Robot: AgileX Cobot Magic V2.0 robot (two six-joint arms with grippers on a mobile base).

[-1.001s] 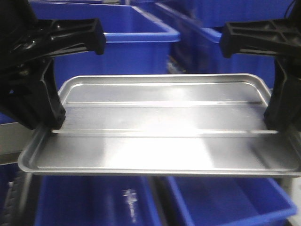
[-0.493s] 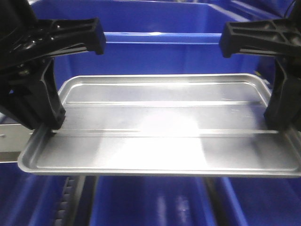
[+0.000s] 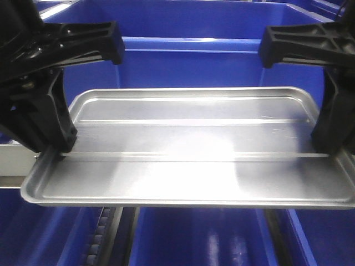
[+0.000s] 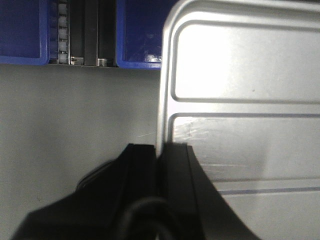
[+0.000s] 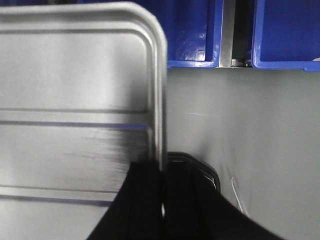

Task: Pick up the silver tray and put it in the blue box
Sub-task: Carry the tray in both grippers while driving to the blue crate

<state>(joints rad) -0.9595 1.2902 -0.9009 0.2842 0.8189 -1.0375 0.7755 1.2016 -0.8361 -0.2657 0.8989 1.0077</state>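
Silver sheet metal, one tray (image 3: 188, 149), hangs level between two black grippers, lifted off any support and not yet inside the box (image 3: 222, 66), the deep blue plastic crate that fills the front view beyond the tray's far rim. The left gripper (image 4: 160, 150) pinches the raised rim of the left short end, one finger inside the tray and one outside, jaws narrowed to the thickness of the metal. The right gripper (image 5: 162, 172) grips the right short end the same way. Both long edges are free, and the rounded corners in view stand clear of the fingers. Two long straight ridges run the length of the recessed centre panel, whose smooth surface throws back a broad white glare and shows faint scuffs near the left grip. Below the near edge the front view shows three patches of blue plastic, parted by one roller track (image 3: 102, 238) and one dark gap; whether they are separate crates cannot be told. One pale metal rail (image 3: 14, 160) juts out behind the left arm. Each wrist view looks down past the tray's end onto an open, smooth grey surface (image 4: 75, 130), with two blue crates (image 4: 20, 30) lined up along its far side.
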